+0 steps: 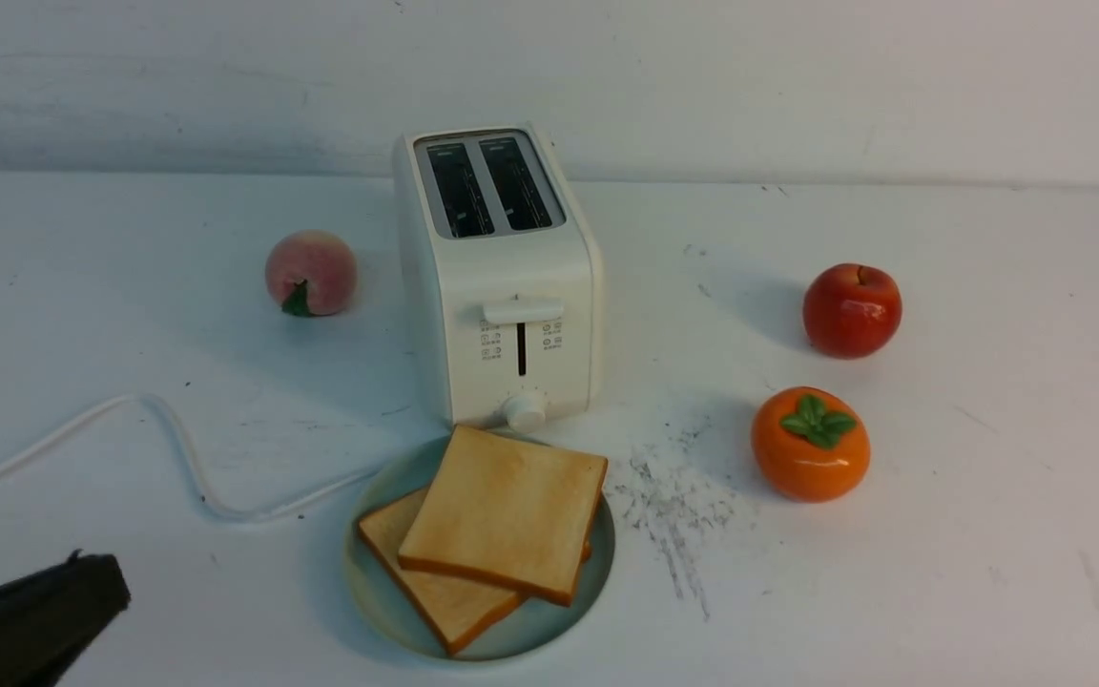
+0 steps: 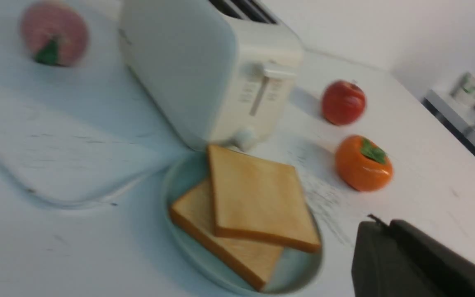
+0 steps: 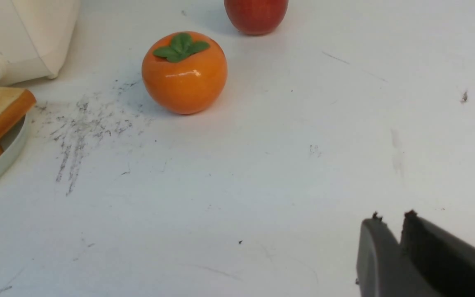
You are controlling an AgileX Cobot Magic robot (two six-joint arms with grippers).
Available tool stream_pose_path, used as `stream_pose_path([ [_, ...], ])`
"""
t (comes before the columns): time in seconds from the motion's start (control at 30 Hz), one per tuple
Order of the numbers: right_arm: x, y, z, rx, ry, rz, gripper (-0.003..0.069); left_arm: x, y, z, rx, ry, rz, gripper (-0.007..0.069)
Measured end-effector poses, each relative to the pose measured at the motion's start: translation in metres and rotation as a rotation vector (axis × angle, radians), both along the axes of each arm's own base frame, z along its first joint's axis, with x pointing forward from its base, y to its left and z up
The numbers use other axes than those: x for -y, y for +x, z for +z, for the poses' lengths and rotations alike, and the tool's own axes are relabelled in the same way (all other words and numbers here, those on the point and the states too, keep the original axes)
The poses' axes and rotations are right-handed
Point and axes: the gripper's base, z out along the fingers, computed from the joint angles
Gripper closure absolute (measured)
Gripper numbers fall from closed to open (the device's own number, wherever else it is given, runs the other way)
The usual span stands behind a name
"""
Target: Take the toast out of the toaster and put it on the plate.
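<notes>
The white toaster stands mid-table with both slots dark and empty and its lever up. Two slices of toast lie overlapping on the pale blue-green plate just in front of it. In the left wrist view the toast, plate and toaster show blurred. My left gripper is shut and empty at the front left, away from the plate; it also shows in the left wrist view. My right gripper is part open and empty over bare table, out of the front view.
A peach lies left of the toaster. A red apple and an orange persimmon lie to the right. The toaster's white cord loops across the front left. Dark scuff marks lie right of the plate.
</notes>
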Motion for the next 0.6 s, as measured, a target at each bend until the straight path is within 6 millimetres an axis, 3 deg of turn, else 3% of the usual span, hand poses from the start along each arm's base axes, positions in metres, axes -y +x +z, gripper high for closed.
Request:
stream_pose_path([
  [0.17,0.000,0.000,0.000,0.000,0.000,0.000,0.0563,-0.016,-0.003,-0.034,0.049,0.082,0.145,0.0607],
  [0.2,0.000,0.000,0.000,0.000,0.000,0.000,0.0563,-0.022,-0.008,-0.049,0.061,0.110,0.201,0.0607],
  [0.23,0.000,0.000,0.000,0.000,0.000,0.000,0.0563,-0.022,-0.008,-0.049,0.061,0.111,0.208,0.0606],
  [0.37,0.000,0.000,0.000,0.000,0.000,0.000,0.0559,-0.034,-0.017,-0.081,0.013,0.091,0.369,0.0603],
  [0.6,0.000,0.000,0.000,0.000,0.000,0.000,0.0548,-0.039,-0.026,-0.096,-0.087,0.089,0.457,0.0596],
])
